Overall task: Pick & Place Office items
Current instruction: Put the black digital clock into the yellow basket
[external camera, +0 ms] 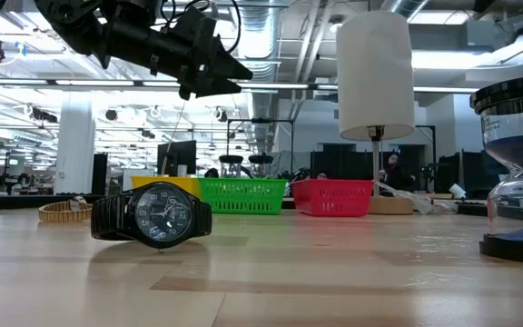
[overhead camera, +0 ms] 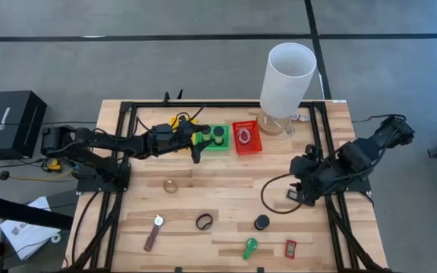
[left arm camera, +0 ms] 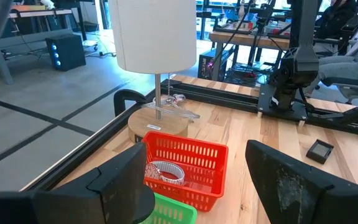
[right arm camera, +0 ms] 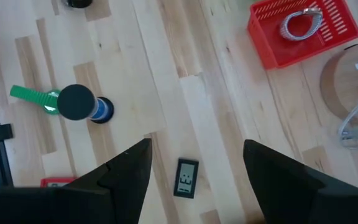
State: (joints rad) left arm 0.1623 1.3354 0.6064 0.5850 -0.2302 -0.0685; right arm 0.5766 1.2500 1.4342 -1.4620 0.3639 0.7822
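Note:
My left gripper (overhead camera: 202,143) (left arm camera: 197,171) is open and empty, raised above the near-left corner of the green tray (overhead camera: 218,139), which holds dark round cylinders (overhead camera: 218,133). My right gripper (overhead camera: 297,192) (right arm camera: 194,155) is open and empty above a black rectangle (right arm camera: 186,177) (overhead camera: 291,194) that lies flat on the table. Loose on the table lie a thin ring (overhead camera: 171,185), a brown strip (overhead camera: 153,233), a black watch (overhead camera: 203,221) (external camera: 152,216), a dark cylinder (overhead camera: 261,222) (right arm camera: 79,102), a green clip (overhead camera: 249,248) and a red rectangle (overhead camera: 290,248).
A yellow tray (overhead camera: 179,121), the green tray and a red tray (overhead camera: 247,138) holding a metal band (left arm camera: 165,172) stand in a row at the back. The tall white cylinder (overhead camera: 287,76) stands on a wooden base at the back right. A black frame (overhead camera: 127,106) edges the table.

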